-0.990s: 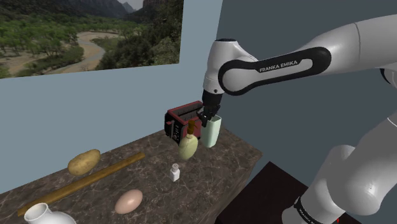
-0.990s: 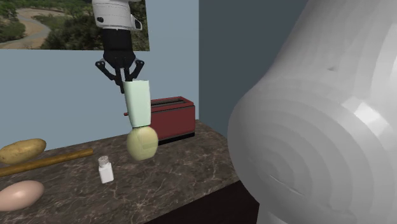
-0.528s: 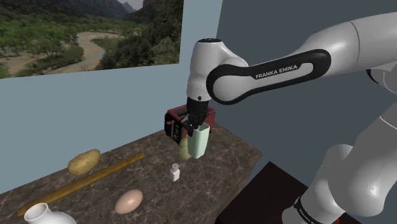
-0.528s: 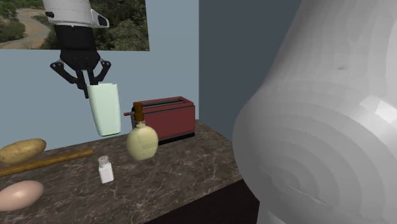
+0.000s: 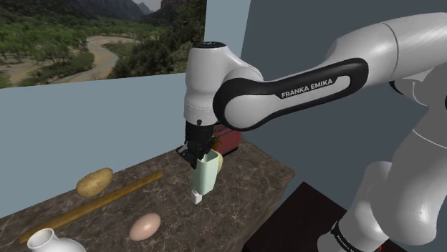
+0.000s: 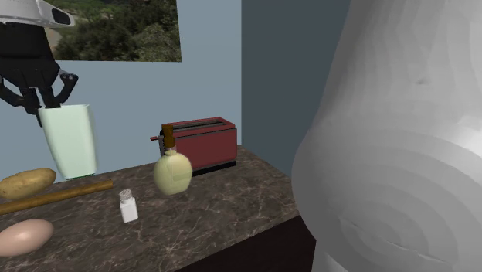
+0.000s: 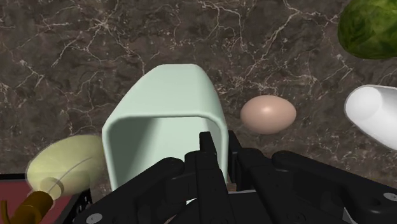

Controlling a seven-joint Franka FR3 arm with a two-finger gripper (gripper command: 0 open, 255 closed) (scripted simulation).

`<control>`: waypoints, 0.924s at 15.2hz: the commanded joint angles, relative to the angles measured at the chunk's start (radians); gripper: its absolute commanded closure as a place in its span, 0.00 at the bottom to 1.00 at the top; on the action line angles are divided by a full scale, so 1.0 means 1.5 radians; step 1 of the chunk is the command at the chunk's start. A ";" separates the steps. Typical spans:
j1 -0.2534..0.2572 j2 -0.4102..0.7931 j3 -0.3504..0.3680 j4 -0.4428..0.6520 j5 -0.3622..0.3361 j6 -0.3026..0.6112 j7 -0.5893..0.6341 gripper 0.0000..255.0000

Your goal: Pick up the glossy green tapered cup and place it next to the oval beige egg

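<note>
Tool [image 5: 200, 156] shut on the cup [image 5: 205, 175] rim, one finger inside the wall and one outside; the pale green cup hangs upright above the desk [image 5: 251, 179]. In the shoulder view the egg [image 5: 145, 226] lies at the cup's 8 o'clock, apart from it. Toaster [image 6: 202, 143] sits at the cup's 3 o'clock in the second exterior view

Bare dark marbled countertop [image 5: 243, 186] lies open between the oval beige egg [image 5: 145, 226] and the small white shaker [image 6: 128, 207]. A long wooden rod [image 5: 93, 206] closes off the space behind the egg, and a rounded white vase [image 5: 46, 242] crowds it on the shoulder view's left. The pale green tapered cup [image 5: 205, 172], clasped by the black gripper [image 5: 199, 156], hangs clear of them all.
</note>
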 commanded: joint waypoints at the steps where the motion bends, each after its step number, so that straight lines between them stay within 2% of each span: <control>1: 0.017 0.030 0.016 0.033 -0.013 -0.006 0.039 1.00; 2: 0.024 0.043 0.021 0.048 -0.019 -0.011 0.053 1.00; 14: 0.027 0.082 0.019 -0.016 -0.041 0.089 0.072 1.00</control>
